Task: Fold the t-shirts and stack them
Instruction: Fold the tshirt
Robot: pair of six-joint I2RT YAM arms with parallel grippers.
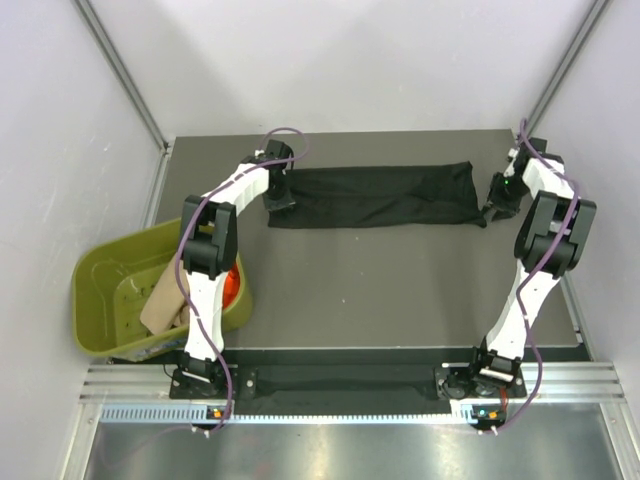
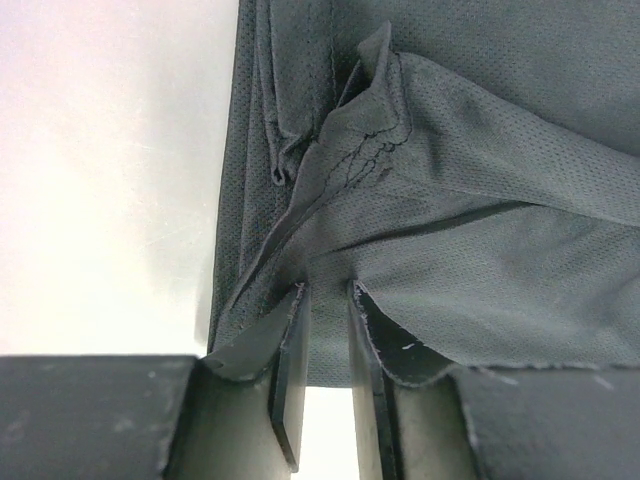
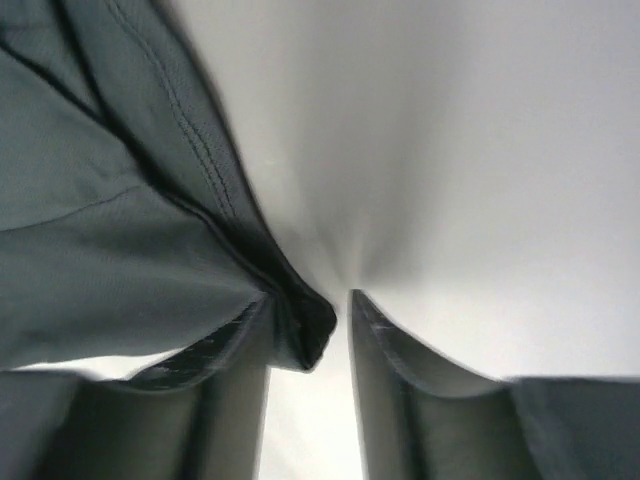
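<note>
Basically mid-fold: the black t-shirt (image 1: 375, 195) lies as a long flat strip on the far part of the dark surface (image 1: 380, 290). The left gripper (image 2: 328, 300) sits at the shirt's left end, jaws apart, cloth bunched at the tips. The right gripper (image 3: 312, 298) is at the shirt's right end, jaws apart, hem beside one finger, not pinched. Next fold is probably end over end: catch all layers, lift both corners evenly, keep the edges lined up. The surface looks matte. Left of the shirt and nearer, a green tub (image 1: 100, 300) holds a beige shirt (image 1: 165, 300) and an orange shirt (image 1: 232, 285). Plain pale walls all round.
</note>
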